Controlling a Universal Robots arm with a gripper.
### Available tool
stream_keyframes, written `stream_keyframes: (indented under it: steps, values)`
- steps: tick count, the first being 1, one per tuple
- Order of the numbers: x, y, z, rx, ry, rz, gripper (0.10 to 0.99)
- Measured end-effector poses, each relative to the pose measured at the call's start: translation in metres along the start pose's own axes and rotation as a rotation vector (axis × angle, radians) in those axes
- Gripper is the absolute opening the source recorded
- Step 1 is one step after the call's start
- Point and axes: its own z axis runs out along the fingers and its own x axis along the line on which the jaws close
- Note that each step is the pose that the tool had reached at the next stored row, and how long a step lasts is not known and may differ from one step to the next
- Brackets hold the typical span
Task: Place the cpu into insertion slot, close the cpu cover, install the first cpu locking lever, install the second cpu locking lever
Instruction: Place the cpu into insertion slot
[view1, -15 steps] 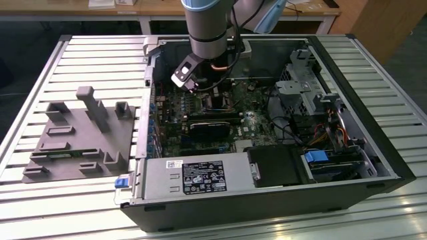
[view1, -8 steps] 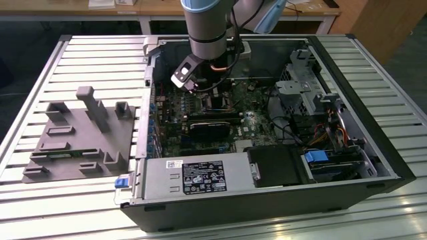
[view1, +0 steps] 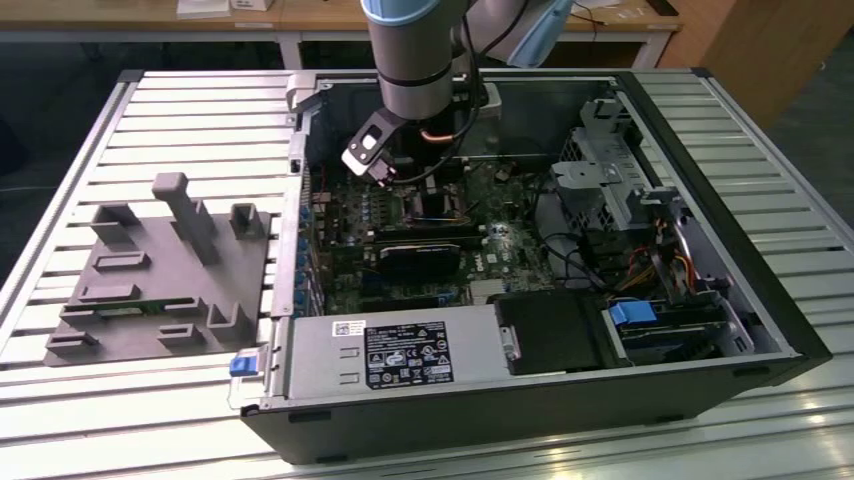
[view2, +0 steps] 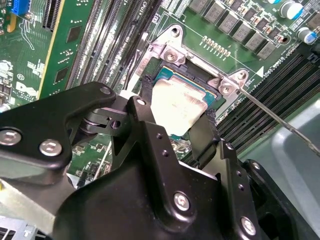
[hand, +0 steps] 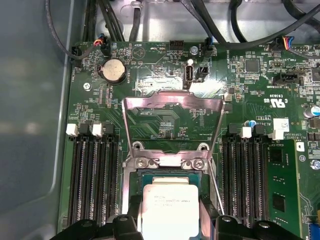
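- Toward the exterior view's left, a grey fixture block (view1: 160, 270) is seen lying on the slatted table (view1: 80, 420), just beside the open computer case (view1: 534, 430).
- Inside the case, the arm (view1: 416, 60) is seen reaching down over the motherboard (view1: 514, 250), near the middle of the board.
- In the first wrist view, one bank of long black memory slots (hand: 95, 185) is seen along one side of the insertion slot (hand: 131, 177).
- The cpu cover (hand: 172, 99) is swung open. It stands up from the slot's hinge edge, and the green board is seen through its window.
- The cpu (view2: 177, 105) is held at the insertion slot's dark centre, its silvery-beige top facing up. Whether it rests in the slot cannot be told.
- The gripper (view2: 177, 112) is closed on the chip. One of its fingers (view2: 147, 97) is pressed against one edge of the cpu and the other against the opposite edge, so the chip sits squarely between the jaws.
- A thin locking lever (view2: 272, 117) is seen unlatched, slanting away from a corner of the slot's metal rim.
- A second bank of memory slots (hand: 245, 180) is seen on the slot's far side, beyond the lever.
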Motion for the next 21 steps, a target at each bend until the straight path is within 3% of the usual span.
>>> stream_keyframes:
  steps: [8, 9, 12, 16, 21]
  values:
    - [-0.0001, 0.0000, -0.0001, 0.000, 0.0009, 0.000, 0.545]
    - [-0.0001, 0.0000, -0.0001, 0.000, 0.0010, 0.000, 0.612]
    - [0.0000, 0.0000, 0.0000, 0.000, 0.0014, 0.000, 0.612]
    - [-0.0001, 0.0000, -0.0001, 0.000, 0.0118, 0.002, 0.612]
    - [0.0000, 0.0001, -0.0006, 0.000, 0.0124, 0.002, 0.612]
